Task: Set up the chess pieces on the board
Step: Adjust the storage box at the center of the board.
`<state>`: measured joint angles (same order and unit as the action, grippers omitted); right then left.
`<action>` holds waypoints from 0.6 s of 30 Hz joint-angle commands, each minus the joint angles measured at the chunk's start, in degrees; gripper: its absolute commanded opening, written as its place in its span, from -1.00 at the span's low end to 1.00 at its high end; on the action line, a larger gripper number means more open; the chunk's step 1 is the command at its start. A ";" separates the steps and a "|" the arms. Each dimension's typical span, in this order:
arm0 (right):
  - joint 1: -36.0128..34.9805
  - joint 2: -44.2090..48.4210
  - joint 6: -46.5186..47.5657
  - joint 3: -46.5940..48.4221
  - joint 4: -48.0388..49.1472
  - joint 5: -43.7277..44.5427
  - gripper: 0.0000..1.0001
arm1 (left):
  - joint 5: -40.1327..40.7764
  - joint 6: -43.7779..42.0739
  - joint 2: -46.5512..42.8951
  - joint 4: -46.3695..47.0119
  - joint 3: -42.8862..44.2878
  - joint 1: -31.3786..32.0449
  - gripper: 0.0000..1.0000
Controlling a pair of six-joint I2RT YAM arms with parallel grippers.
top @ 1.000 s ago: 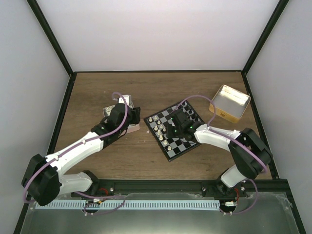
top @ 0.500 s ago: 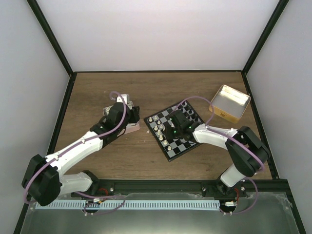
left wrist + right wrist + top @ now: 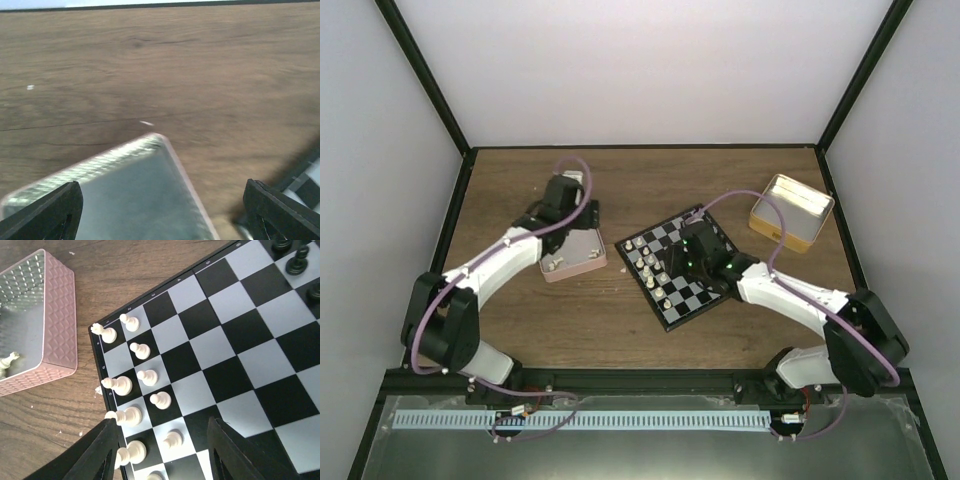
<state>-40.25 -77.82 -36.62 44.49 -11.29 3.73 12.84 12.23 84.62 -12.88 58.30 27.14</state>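
The board (image 3: pixel 692 292) lies tilted at mid-table, with cream-white chess pieces (image 3: pixel 650 268) in two rows along its left side and black pieces (image 3: pixel 718 238) at its far right. In the right wrist view the white pieces (image 3: pixel 142 375) stand by the rim of the board (image 3: pixel 240 330). My right gripper (image 3: pixel 167 450) hovers open above them; a white pawn (image 3: pixel 172 439) stands under the gap, touching neither finger. Black pieces (image 3: pixel 297 260) show at the top right. My left gripper (image 3: pixel 165 220) is open and empty over a corner of the pink tin (image 3: pixel 125 195).
The pink-sided tin (image 3: pixel 572 255) sits left of the board, and a few white pieces lie inside it. A yellow tin (image 3: pixel 790 210) stands open at the far right. Black frame posts and pale walls enclose the wooden table (image 3: pixel 620 330).
Both grippers have opened. The left arm swung toward the far side of the pink tin. The right gripper drew back from the white pieces, its elbow shifting right.
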 commanded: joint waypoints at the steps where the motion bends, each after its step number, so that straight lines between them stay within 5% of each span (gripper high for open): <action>1: 0.56 3.60 -0.65 -1.73 -1.07 3.00 0.03 | -8.68 -1.22 4.57 -3.54 4.64 -9.25 0.80; 9: 1.55 6.76 0.31 -3.31 -0.78 1.85 0.08 | -13.20 -16.09 10.82 -10.12 9.48 -17.02 0.73; 18: 1.74 6.17 2.14 -1.09 -2.74 1.93 0.08 | -20.99 -28.16 19.08 -5.93 12.86 -19.87 0.71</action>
<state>-39.03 -72.07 -35.22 40.58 -12.43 5.15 -3.51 -8.05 100.29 -19.86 67.94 7.38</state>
